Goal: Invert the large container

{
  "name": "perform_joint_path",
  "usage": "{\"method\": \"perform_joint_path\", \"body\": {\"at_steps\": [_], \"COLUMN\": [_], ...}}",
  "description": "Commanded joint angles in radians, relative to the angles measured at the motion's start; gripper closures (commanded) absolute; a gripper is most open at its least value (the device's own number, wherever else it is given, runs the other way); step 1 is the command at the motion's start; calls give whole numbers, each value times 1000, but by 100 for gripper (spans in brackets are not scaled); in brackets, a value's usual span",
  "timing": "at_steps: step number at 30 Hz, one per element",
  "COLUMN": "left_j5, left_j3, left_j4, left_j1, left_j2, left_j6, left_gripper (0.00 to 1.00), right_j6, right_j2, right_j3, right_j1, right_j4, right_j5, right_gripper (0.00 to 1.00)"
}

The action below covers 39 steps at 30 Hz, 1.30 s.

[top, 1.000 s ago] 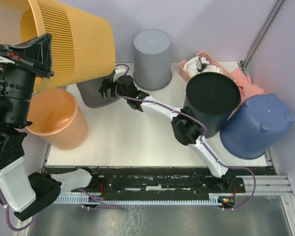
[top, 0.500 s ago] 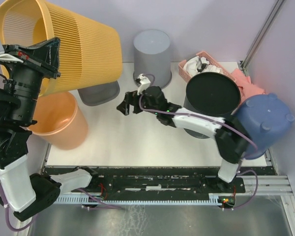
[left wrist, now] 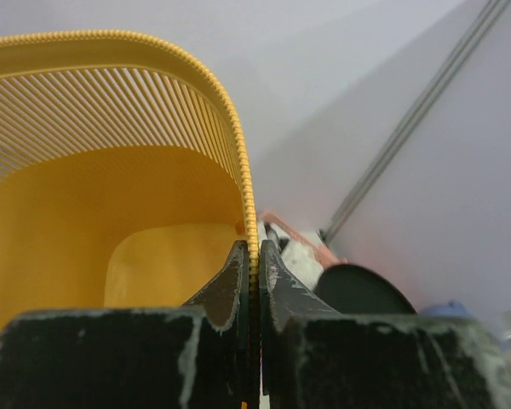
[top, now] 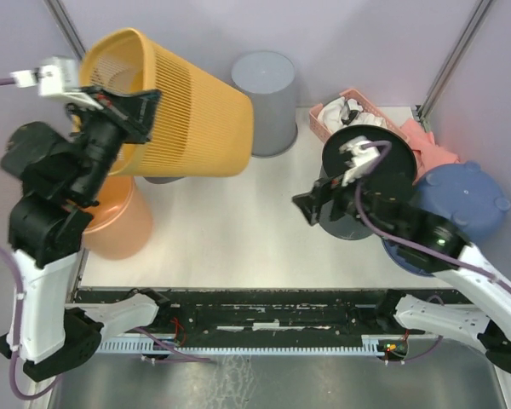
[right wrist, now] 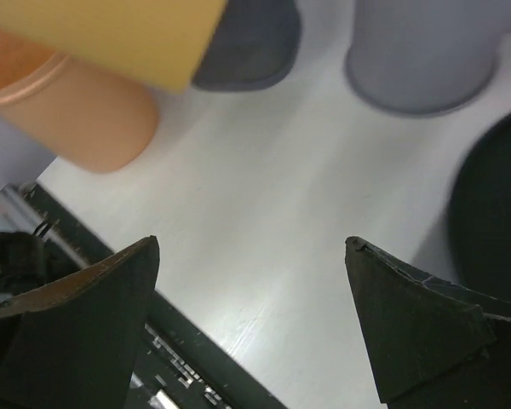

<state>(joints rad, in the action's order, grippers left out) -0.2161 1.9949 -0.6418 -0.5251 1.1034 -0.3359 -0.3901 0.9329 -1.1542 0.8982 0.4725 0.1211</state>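
Above table [top: 230,243], basket [top: 196,111] sideways (mouth leftward)

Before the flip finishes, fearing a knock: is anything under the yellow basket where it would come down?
Yes. The yellow basket hangs tilted over the orange bucket and the dark grey bin; the light grey bin stands close by its base. The table is bare in the middle.

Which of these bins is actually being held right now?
The yellow slatted basket: it hangs tilted in the air, its rim pinched in the left gripper jaws. The grey bin, black bin, orange bin and blue bin are ungripped.
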Motion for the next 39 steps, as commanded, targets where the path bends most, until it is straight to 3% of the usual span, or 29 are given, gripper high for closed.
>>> {"method": "perform_joint_path", "body": {"at_steps": [1,4,7,11,15,19,23,28,34,39], "left_j5": [159,204,209,94,-63,-184,-192,-88,-73,-113], "left_j3": [-199,-459,-674,-862,-1011,-1115,-1191,-1254,-1287,-1253], "left_j4": [218,380,505,594,605,531,448,419,304,189], "left_j1": [-1,-3,-8,-36,-53,-53,-53,-53,-58,-58], "left_j2": [-26,-94,-142,-234,-338,-414,-431,-368,-359,-413], "left_j6": [-198,-307,-391,-462,-534,-624,-700,-711,-665,-596], "left_gripper": [97,97,97,97,97,97,97,74,37,28], "right_j6": [128,109,81,13,-54,-98,-140,-153,-79,-17], "right_j2": [-24,27,128,250,309,363,388,421,448,488], "right_j3": [-206,-296,-397,-467,-460,-449,-412,-391,-396,-438], "right_j1": [-4,-4,-9,-54,-166,-187,-189,-207,-217,-217], "right_j4": [310,382,466,507,465,436,387,360,372,419], "right_j5": [312,359,299,146,-81,-127,-176,-202,-159,-68], "right_gripper": [1,1,1,1,1,1,1,1,1,1]}}
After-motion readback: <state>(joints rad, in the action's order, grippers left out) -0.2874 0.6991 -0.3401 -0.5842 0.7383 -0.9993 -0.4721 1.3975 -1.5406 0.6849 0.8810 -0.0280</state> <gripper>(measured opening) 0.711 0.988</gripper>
